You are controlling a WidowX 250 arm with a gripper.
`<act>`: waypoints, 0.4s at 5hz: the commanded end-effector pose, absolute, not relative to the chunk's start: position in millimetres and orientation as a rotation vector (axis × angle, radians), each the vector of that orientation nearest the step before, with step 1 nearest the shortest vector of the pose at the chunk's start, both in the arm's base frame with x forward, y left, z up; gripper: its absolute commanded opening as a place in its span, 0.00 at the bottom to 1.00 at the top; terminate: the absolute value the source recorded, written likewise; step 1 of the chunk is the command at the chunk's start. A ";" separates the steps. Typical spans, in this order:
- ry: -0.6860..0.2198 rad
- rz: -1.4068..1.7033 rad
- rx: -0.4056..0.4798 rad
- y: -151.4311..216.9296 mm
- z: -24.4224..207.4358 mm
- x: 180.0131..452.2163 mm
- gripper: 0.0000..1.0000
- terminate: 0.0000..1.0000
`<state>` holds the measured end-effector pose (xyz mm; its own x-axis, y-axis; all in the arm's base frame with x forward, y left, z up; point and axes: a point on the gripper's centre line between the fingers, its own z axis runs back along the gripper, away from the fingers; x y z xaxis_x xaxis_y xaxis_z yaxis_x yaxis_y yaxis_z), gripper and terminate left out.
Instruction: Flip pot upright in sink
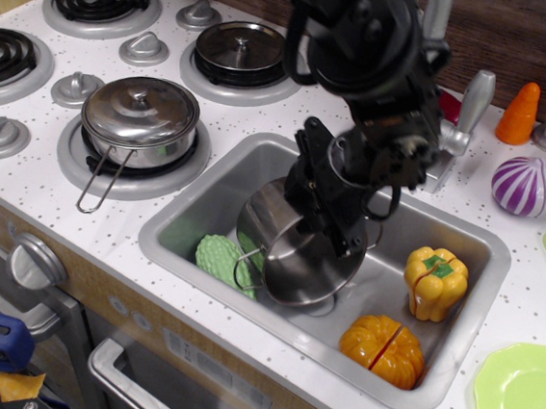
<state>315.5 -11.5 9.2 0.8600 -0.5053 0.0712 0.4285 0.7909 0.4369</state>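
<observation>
The shiny lidless steel pot is in the grey sink, tilted, its mouth facing up and toward the front right, a wire handle at its left side. My black gripper reaches down from the back and is shut on the pot's far rim, holding it tipped above the basin floor. The arm hides the pot's back wall.
In the sink lie a green ridged vegetable, a yellow pepper and an orange pumpkin. A lidded steel pot and a dark-lidded pot stand on the stove. A purple onion, an orange carrot and green plates are at right.
</observation>
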 end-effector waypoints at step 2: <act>-0.159 -0.465 0.289 -4.7 16.7 312.1 0.00 0.00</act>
